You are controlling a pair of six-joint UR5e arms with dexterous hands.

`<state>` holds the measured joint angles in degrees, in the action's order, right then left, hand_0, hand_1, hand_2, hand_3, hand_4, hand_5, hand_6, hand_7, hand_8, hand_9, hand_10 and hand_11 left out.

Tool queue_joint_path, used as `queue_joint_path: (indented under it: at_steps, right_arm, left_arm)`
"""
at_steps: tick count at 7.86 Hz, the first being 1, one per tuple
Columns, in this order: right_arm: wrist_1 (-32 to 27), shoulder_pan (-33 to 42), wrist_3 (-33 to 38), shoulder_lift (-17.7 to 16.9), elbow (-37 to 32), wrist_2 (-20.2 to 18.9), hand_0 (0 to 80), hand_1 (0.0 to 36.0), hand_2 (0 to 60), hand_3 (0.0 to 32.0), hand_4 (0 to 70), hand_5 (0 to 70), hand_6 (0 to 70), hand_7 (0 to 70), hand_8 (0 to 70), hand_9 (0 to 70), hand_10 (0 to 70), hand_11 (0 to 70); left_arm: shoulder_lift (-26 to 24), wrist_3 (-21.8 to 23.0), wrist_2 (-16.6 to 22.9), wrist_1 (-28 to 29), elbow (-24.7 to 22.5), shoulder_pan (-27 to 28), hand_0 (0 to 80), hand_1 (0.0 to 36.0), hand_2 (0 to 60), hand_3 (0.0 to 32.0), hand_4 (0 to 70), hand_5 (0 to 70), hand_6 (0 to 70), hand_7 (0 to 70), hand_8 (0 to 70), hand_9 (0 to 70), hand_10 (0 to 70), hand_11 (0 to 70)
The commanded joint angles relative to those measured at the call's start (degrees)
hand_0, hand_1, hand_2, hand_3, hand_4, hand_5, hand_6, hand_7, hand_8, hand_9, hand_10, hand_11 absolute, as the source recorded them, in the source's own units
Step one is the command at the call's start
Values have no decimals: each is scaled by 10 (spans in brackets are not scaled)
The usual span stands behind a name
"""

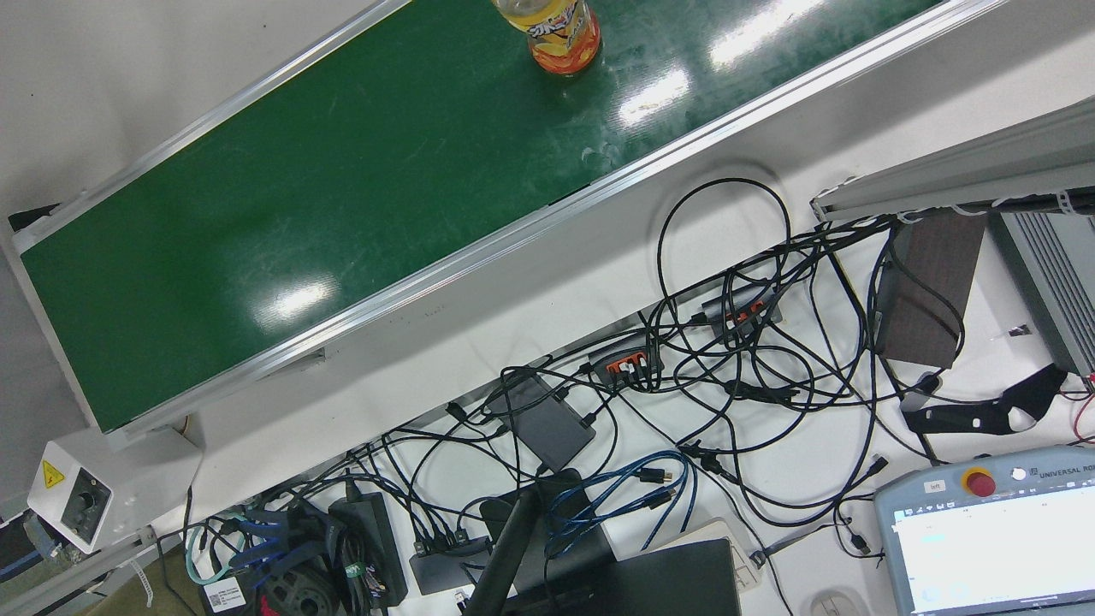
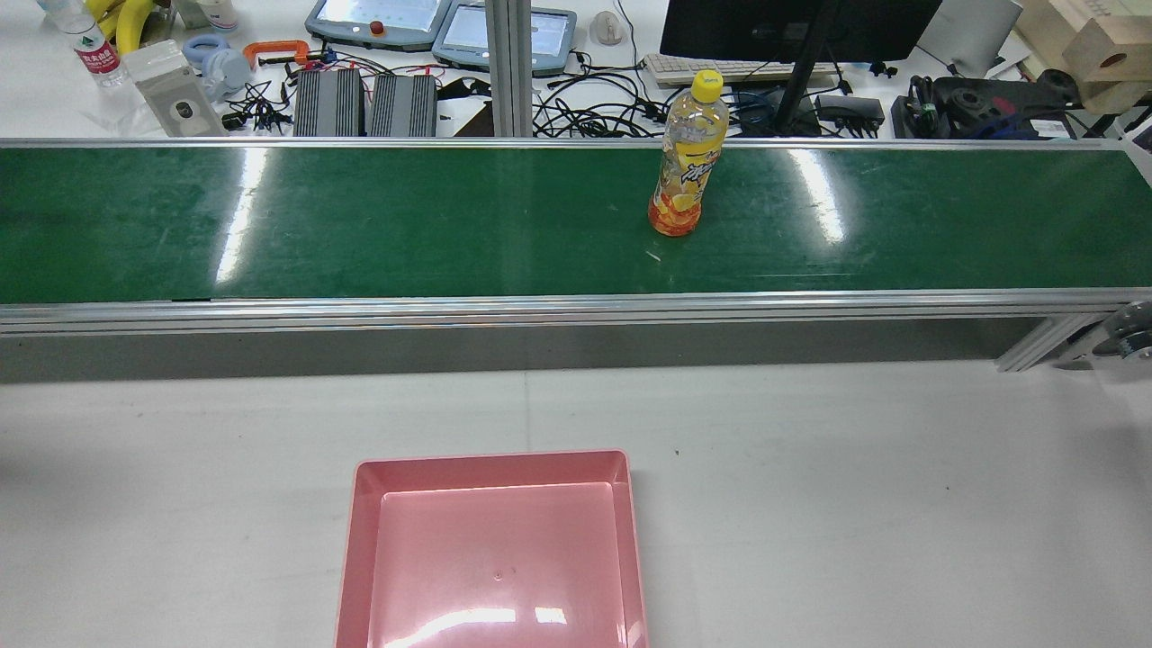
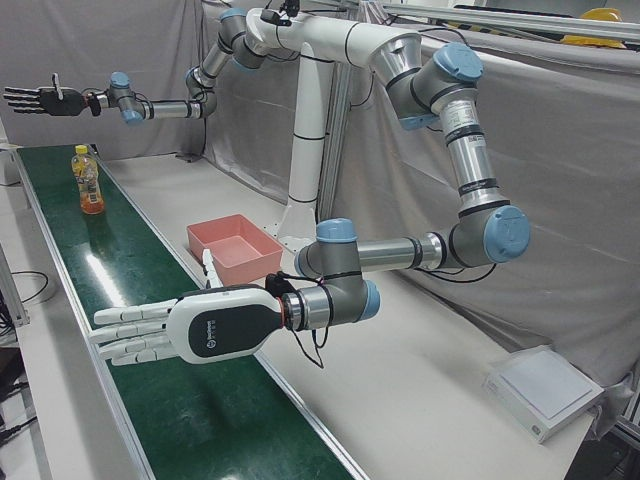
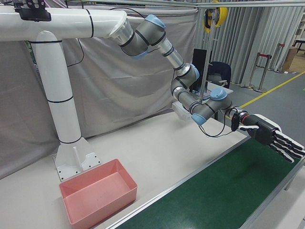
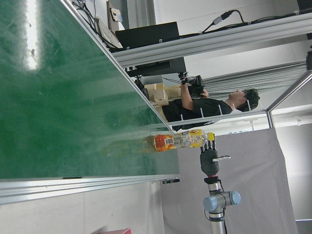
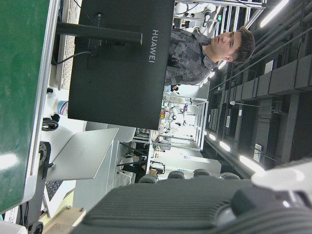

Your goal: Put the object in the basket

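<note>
An orange drink bottle with a yellow cap stands upright on the green conveyor belt, right of centre. It also shows in the front view, the left-front view and the left hand view. The empty pink basket sits on the white table before the belt, also in the left-front view and the right-front view. My white left hand is open over the belt, far from the bottle. My black right hand is open over the belt's other end, beyond the bottle.
Behind the belt is a bench with tangled cables, teach pendants and a monitor. The white pedestal stands behind the basket. A white box lies on the table's far corner. A person stands past the belt.
</note>
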<state>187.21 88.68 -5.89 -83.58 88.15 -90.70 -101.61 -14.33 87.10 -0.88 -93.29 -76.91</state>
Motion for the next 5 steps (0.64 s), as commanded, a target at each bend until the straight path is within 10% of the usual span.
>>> queue_joint_path:
  at_steps: [1, 5]
  right_arm:
    - [0, 0, 0, 0, 0, 0, 0, 0, 0, 0, 0, 0, 0, 0, 0, 0, 0, 0]
    - [0, 0, 0, 0, 0, 0, 0, 0, 0, 0, 0, 0, 0, 0, 0, 0, 0, 0]
  left_arm:
    - [6, 0, 0, 1, 0, 0, 462, 83, 0, 0, 16, 46, 0, 0, 0, 0, 44, 77]
    - [17, 0, 1, 1, -7, 3, 465, 86, 0, 0, 20, 54, 0, 0, 0, 0, 47, 82]
